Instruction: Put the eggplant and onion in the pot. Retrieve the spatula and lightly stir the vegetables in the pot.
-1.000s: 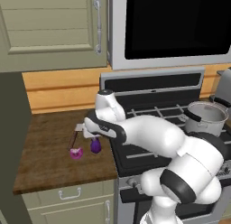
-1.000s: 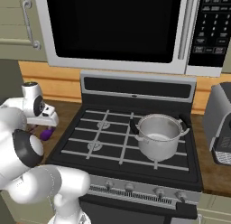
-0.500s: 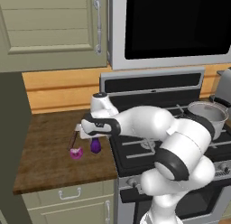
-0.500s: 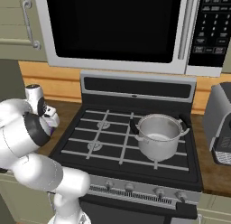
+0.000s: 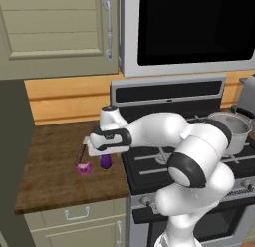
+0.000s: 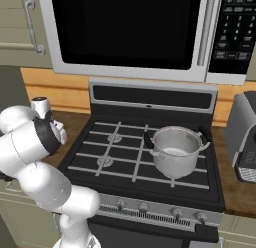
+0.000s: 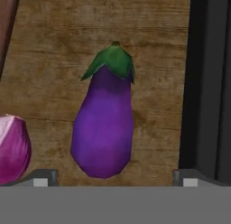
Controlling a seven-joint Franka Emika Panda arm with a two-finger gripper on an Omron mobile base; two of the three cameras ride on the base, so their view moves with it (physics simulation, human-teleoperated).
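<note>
While hand [image 7: 113, 177] hangs wide open over glossy purple oval eggplant [image 7: 104, 123] on wooden bench [image 7: 54, 51]: skin likely slippery, flesh firm, light; grip across fat middle.

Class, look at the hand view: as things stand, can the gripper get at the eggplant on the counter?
Probably yes. The gripper is open above the eggplant, which lies between its fingertips with nothing on top. The onion sits close beside it, but apart, and the stove edge is on the other side.

Two rear base views over the stove [image 6: 145, 157]; hand view close above the eggplant [image 7: 104, 123].
</note>
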